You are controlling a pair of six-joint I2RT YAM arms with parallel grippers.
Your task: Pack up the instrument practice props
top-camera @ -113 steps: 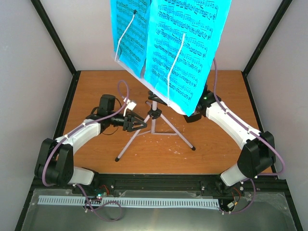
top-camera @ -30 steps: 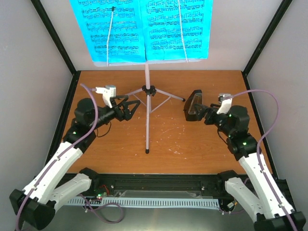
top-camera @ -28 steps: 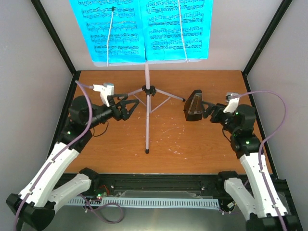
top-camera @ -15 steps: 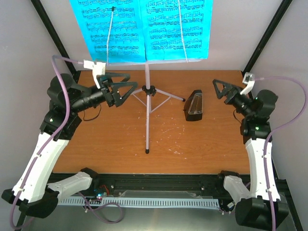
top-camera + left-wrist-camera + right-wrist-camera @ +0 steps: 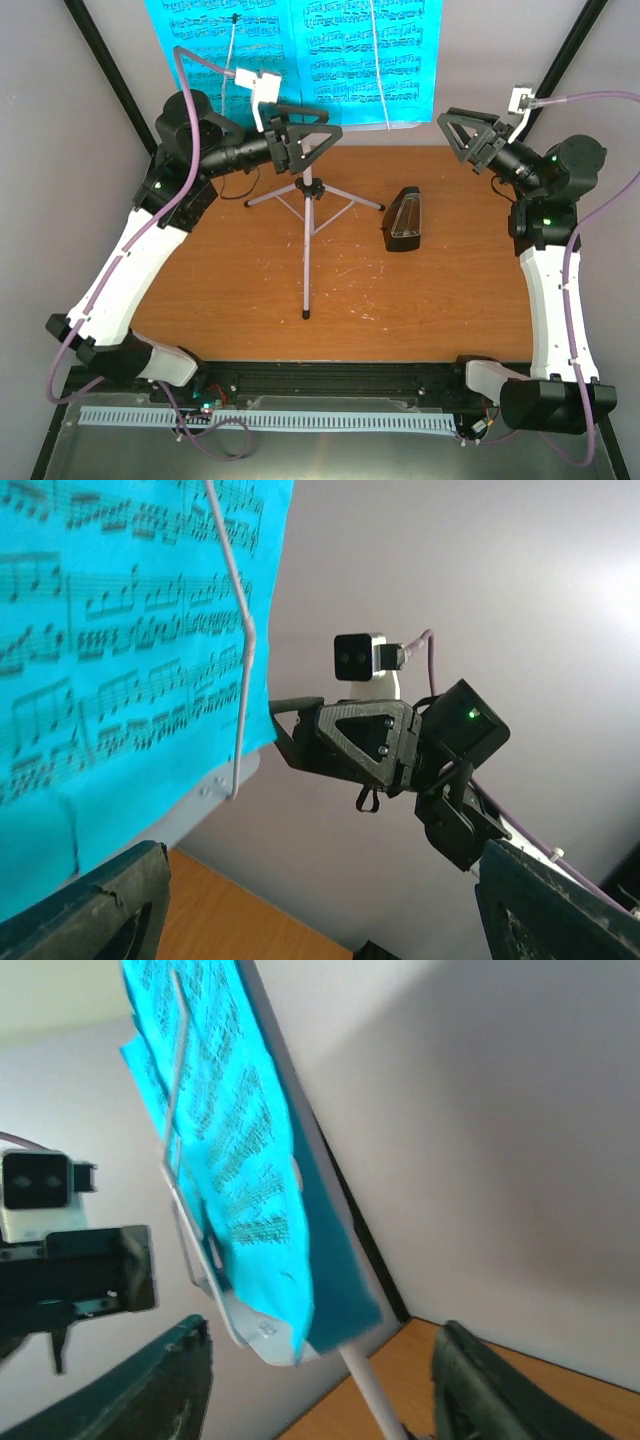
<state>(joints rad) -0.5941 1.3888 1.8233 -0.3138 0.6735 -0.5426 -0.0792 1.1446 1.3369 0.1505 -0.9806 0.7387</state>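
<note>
Both arms are up at the level of the desk's lower edge, one on each side of it, and neither touches anything.

The left gripper (image 5: 318,128) has its jaws wide with nothing between them. In the left wrist view the cyan sheet-music pages (image 5: 110,650) sit just ahead of it and up to its left. The right gripper (image 5: 452,135) is also spread and empty. The page edge and the white desk lip (image 5: 250,1332) are ahead of it and slightly above, still apart from the fingers.

The music stand (image 5: 308,250) is upright, with its pole dropping below and just beside the left gripper. The tripod legs are splayed on the table (image 5: 450,300), which is why it stands unaided.

The pages lie flat on the desk because thin wire retainers (image 5: 243,650) fold over them. They probably won't slide out until the wires are swung off or the sheets are pulled down past them.

The metronome (image 5: 404,220) is well below both grippers on the table, nearer the right one and untouched, with its cover on.

Nothing is packed yet, so the task looks to be at an early stage. The two grippers facing each other across the desk suggest the pages go first, likely one arm steadying and the other pulling. The risk is that a sideways tug tips the tall stand or tears the paper under a wire.
</note>
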